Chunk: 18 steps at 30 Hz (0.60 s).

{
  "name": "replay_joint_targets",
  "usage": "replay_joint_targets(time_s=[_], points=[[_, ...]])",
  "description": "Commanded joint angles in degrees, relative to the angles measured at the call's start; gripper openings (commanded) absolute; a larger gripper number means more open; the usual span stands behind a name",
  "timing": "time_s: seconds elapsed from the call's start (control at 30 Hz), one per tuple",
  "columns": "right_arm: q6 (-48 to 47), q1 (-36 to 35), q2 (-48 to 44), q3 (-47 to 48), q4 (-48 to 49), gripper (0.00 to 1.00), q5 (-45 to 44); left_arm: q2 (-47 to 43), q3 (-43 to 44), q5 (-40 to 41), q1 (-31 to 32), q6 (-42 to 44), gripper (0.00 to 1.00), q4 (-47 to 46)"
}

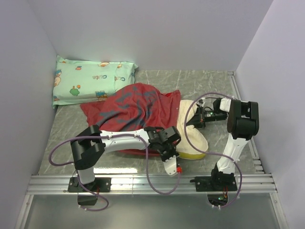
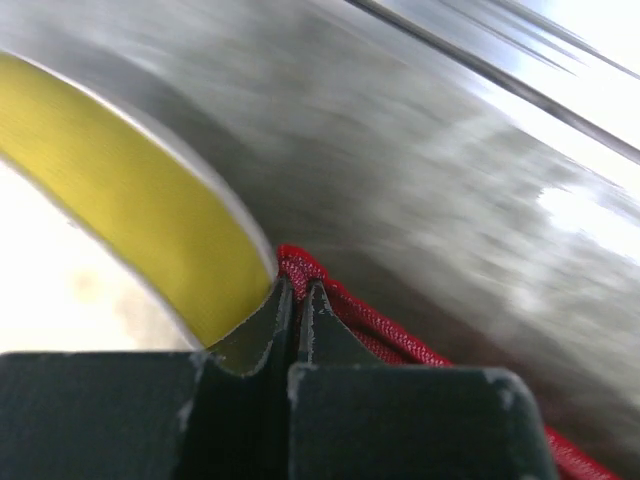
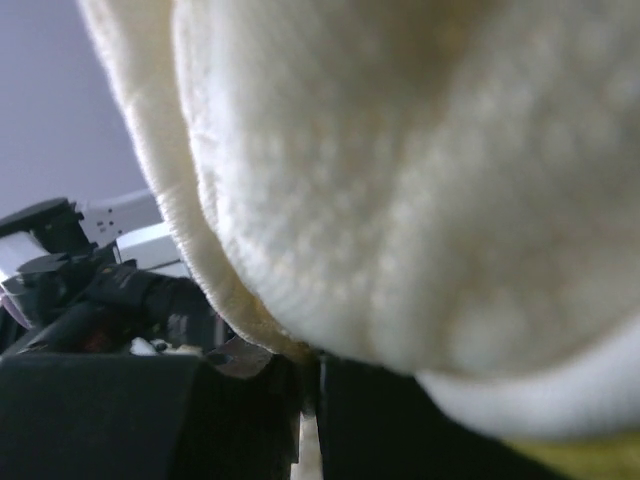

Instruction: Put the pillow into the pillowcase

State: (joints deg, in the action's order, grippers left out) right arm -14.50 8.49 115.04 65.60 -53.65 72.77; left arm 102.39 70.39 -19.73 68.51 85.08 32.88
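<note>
The red pillowcase [image 1: 131, 107] lies bunched over most of the cream pillow [image 1: 190, 138], whose right end with its yellow edge band [image 1: 193, 155] sticks out. My left gripper [image 1: 175, 149] is at the pillowcase's front opening, shut on its red hem [image 2: 300, 268], with the yellow band [image 2: 140, 200] right beside it. My right gripper [image 1: 190, 125] is at the pillow's right end, shut on a fold of the cream fabric [image 3: 330, 180], which fills the right wrist view.
A mint-green pillow [image 1: 90, 82] with cartoon prints lies at the back left against the wall. Walls stand on the left, back and right. A metal rail [image 1: 152, 183] runs along the near edge by the arm bases.
</note>
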Motion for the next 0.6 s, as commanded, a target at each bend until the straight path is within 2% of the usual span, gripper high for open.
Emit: replay_joint_targets(time_s=[0.0, 0.17, 0.23, 0.27, 0.3, 0.37, 0.43, 0.47, 0.5, 0.53, 0.57], points=[[-2.7, -5.5, 0.7, -0.9, -5.9, 0.00, 7.2, -0.9, 7.2, -10.2, 1.8, -0.9, 0.00, -18.2], [2.4, -7.1, -2.2, -5.4, 1.3, 0.00, 6.4, -3.5, 1.0, -11.9, 1.8, -2.6, 0.00, -30.9], [5.8, -7.3, -2.3, -6.9, 4.4, 0.00, 4.7, -4.4, -2.7, -9.8, 1.8, -3.6, 0.00, -35.1], [6.9, -7.3, -1.9, -7.9, 6.5, 0.00, 4.0, -4.8, -7.8, -8.6, 1.8, -4.5, 0.00, -43.9], [6.6, -7.3, -1.4, -8.1, 6.8, 0.00, 3.3, -5.3, -10.2, -7.9, 1.8, -5.7, 0.00, -48.2], [5.2, -7.3, 0.5, -8.6, 6.9, 0.00, 2.4, -6.1, -14.5, -4.5, 1.9, -13.9, 0.00, -57.1], [3.1, -7.3, 1.8, -8.4, 5.5, 0.00, 2.3, -7.1, -13.8, -2.2, 2.0, -19.4, 0.03, -55.2], [1.5, -7.3, 2.2, -7.3, 2.2, 0.00, 2.3, -8.0, -12.6, -1.5, 2.0, -21.5, 0.11, -52.9], [-4.7, -7.3, 2.7, -6.1, -1.2, 0.00, 2.5, -9.4, -11.9, -1.2, 2.0, -27.5, 0.35, -50.0], [-9.2, -7.3, 3.8, -4.8, -5.4, 0.08, 2.7, -12.8, -10.6, -0.8, 1.8, -31.3, 0.47, -42.1], [-13.5, -6.8, 4.3, -2.3, -13.3, 0.17, 3.2, -14.7, -6.0, -2.3, 1.4, -34.9, 0.53, -35.6]])
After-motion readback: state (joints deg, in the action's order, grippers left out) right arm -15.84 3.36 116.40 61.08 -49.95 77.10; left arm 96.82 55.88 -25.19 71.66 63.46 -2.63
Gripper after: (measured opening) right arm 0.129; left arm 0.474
